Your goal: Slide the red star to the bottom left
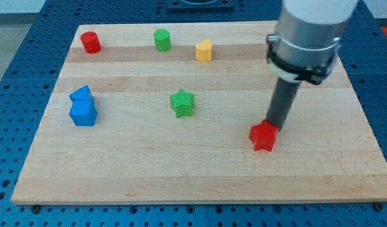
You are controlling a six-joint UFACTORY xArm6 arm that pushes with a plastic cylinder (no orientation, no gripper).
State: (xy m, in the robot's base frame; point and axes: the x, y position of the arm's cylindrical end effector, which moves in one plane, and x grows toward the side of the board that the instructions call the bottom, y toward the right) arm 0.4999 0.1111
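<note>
The red star lies on the wooden board at the view's right of centre, in the lower half. My tip stands just at the star's upper right edge, touching or nearly touching it. The dark rod rises from there to the grey arm body at the view's top right.
A green star sits near the board's middle. Two blue blocks sit together at the left. A red cylinder, a green cylinder and a yellow block line the top. A blue pegboard surrounds the board.
</note>
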